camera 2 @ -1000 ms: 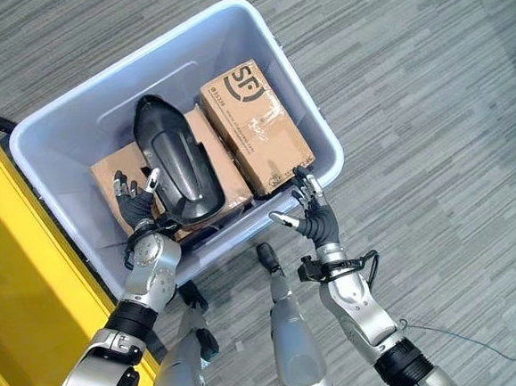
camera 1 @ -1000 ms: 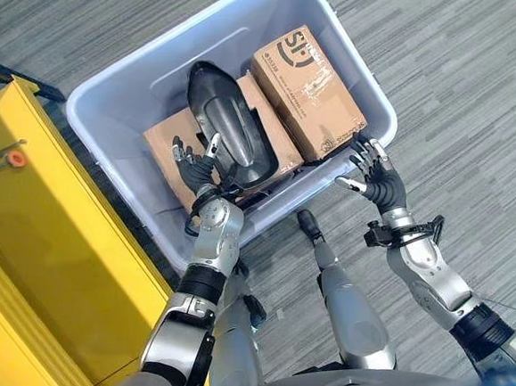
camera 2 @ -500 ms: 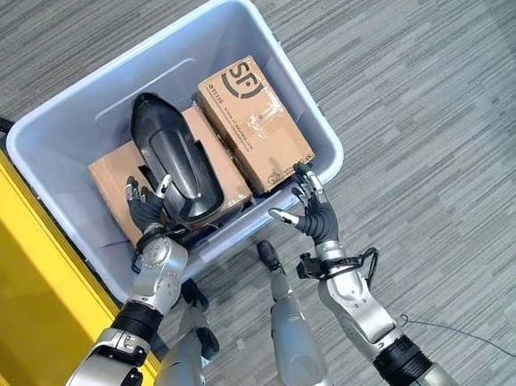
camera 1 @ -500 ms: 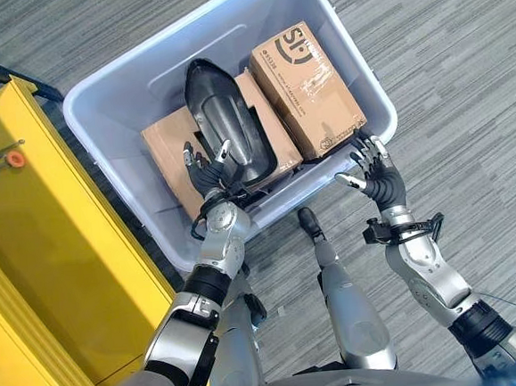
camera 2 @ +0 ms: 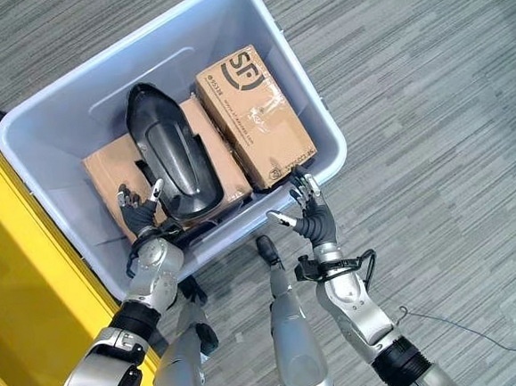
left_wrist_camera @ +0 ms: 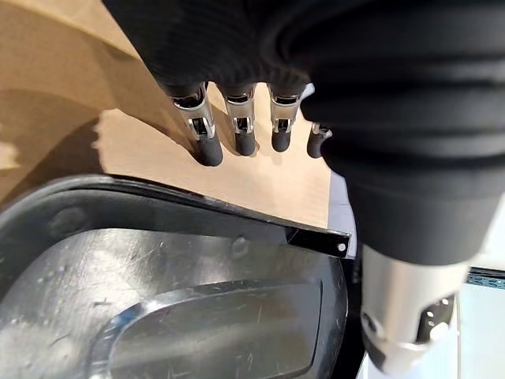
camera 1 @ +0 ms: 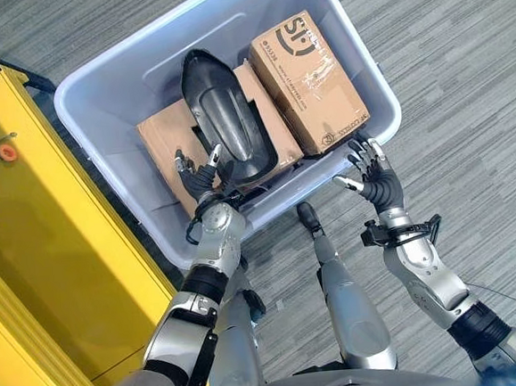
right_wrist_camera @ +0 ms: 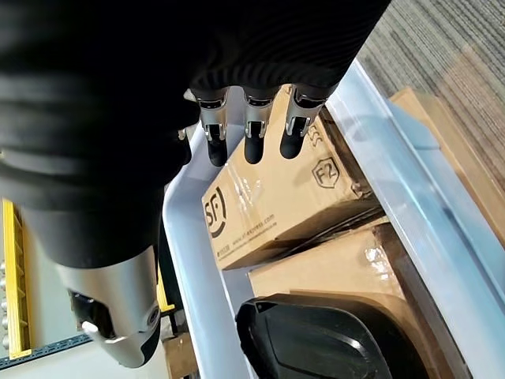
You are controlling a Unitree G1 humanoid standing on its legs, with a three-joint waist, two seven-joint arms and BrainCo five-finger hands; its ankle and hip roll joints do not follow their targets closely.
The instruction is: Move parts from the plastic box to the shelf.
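Pale blue-grey plastic forms the large rectangular box (camera 1: 97, 76), smooth-walled with rounded corners and a thick rolled rim, sitting on the grey ribbed carpet floor (camera 1: 462, 61). Inside it lie two brown cardboard cartons: a flat one (camera 1: 160, 147) on the robot's left side and a taller taped one (camera 1: 307, 82) on the right, its top printed in black. Across the flat carton rests a glossy black moulded plastic shell (camera 1: 226, 124), long and tapered to a rounded nose, its surface faintly scuffed in the left wrist view. The left hand (camera 1: 200, 175) reaches inside the box with fingers spread and straight over the flat carton, just beside the shell's near end, holding nothing. The right hand (camera 1: 375, 177) hovers outside the box's near rim, fingers splayed wide and empty. A bright yellow metal shelf unit (camera 1: 39, 255) with flat painted panels stands just beside the box on the left.
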